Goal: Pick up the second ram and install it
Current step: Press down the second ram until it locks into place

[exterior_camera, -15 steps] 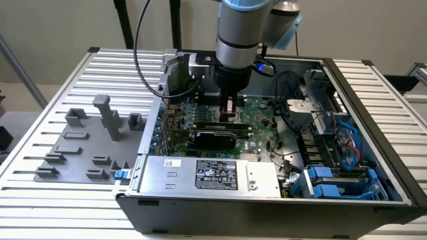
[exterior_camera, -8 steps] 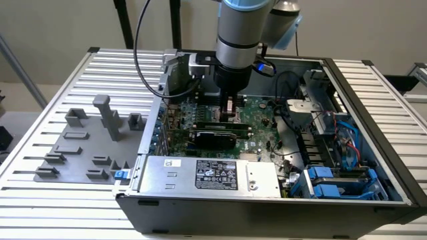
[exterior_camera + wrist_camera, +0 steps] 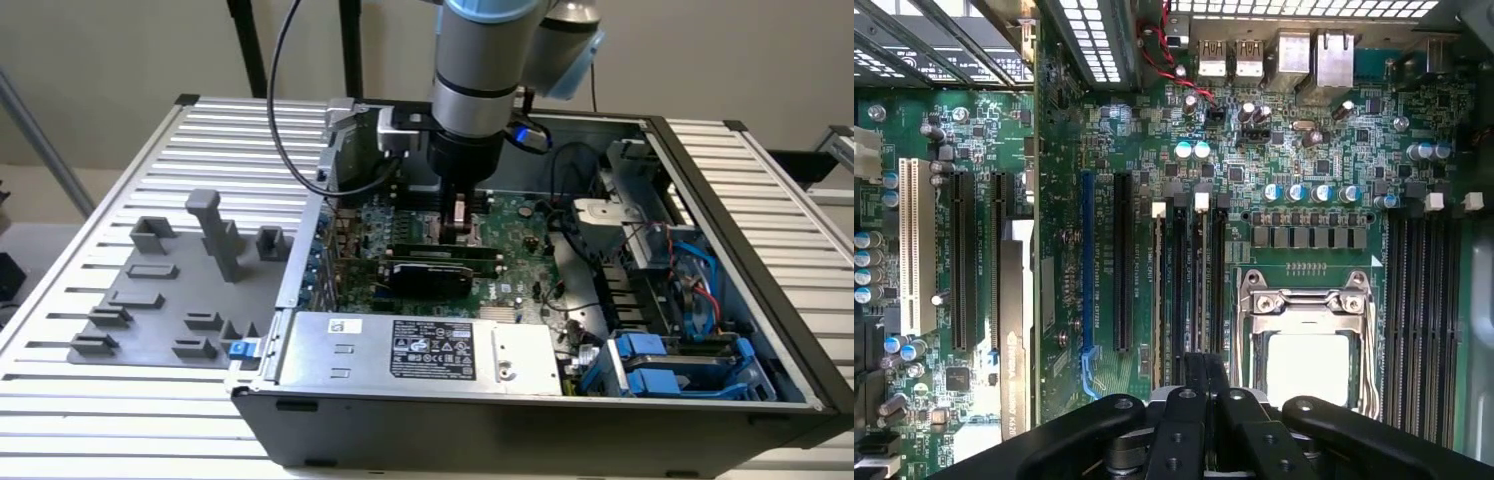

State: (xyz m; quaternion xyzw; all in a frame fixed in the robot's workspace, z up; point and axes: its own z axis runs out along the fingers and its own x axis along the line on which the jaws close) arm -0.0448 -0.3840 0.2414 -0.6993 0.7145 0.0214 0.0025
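a: nearest the wrist camera?
b: the end effector (image 3: 1194, 385), fingers together on the second ram (image 3: 1196, 300), seen edge-on.
a: and the ram's place?
b: upright over the memory slots (image 3: 1189, 265) beside the cpu socket (image 3: 1309, 340), deep inside the computer case (image 3: 747, 240).

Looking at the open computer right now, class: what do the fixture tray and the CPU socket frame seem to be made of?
The fixture tray: matte grey plastic by its look, dull and evenly coloured, perhaps moulded or printed. The CPU socket frame: bare metal, probably steel, bright and reflective with screw heads at its corners.
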